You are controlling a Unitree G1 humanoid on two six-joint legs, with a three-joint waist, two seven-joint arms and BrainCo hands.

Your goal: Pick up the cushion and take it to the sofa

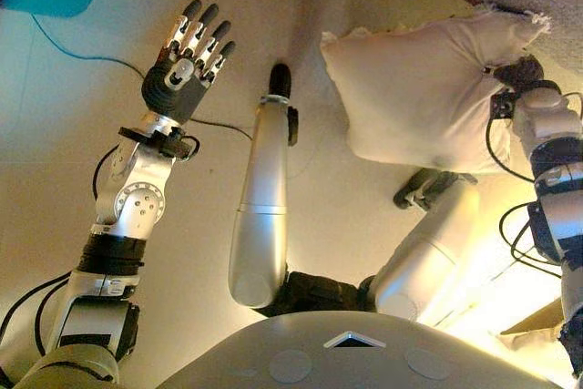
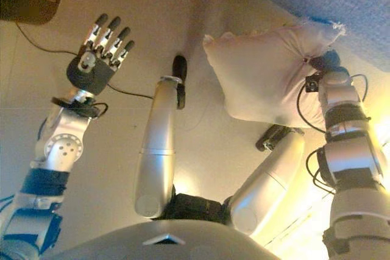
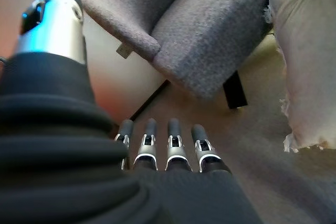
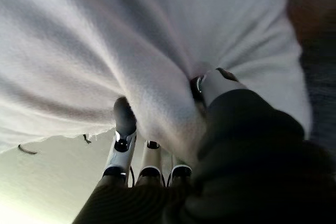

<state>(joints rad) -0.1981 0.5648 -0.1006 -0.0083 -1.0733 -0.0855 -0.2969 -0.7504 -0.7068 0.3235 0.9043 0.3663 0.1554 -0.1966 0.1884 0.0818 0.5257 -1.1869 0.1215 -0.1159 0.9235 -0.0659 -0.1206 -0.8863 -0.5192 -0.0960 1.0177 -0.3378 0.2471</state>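
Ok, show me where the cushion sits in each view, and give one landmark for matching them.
Left eye view: cushion at upper right, held off the floor by the right hand.
Right eye view: cushion right of centre, upper half.
Left wrist view: cushion along the right edge.
Right wrist view: cushion fills the upper part.
Shared landmark: the grey sofa, beside the cushion.

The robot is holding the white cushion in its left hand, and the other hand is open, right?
Not quite: the right hand grips the white cushion, as the right wrist view shows. The open, empty one is the left hand.
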